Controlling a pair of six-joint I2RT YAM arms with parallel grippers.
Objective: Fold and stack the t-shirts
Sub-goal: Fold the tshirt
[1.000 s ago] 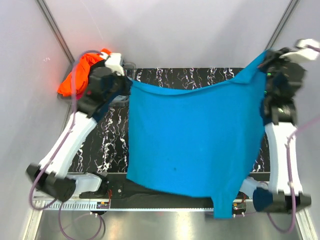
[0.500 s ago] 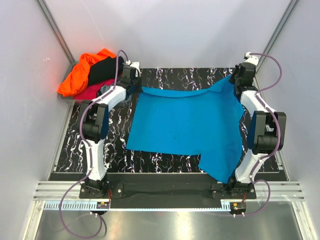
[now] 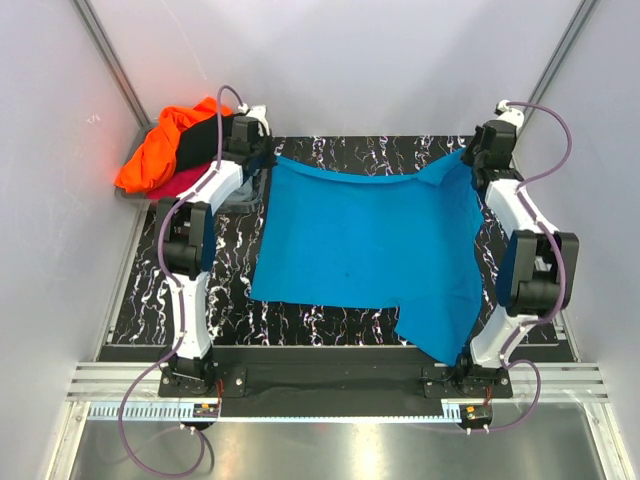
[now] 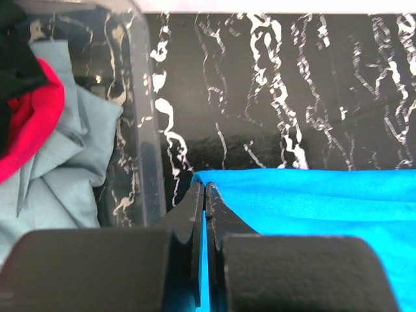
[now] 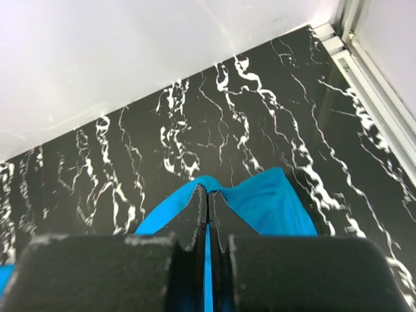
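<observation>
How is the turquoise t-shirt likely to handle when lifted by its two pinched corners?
Likely floppy: the turquoise t-shirt sags between the left gripper and right gripper. Probably light, since two thin fingertip pinches hold its far edge up. Its loose near part may drag and crumple.

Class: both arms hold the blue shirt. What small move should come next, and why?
Probably raise both grippers again and lift the far edge. The left gripper and right gripper each pinch a far corner of the shirt, the edge sags between them, and most of the cloth already rests on the table.
</observation>
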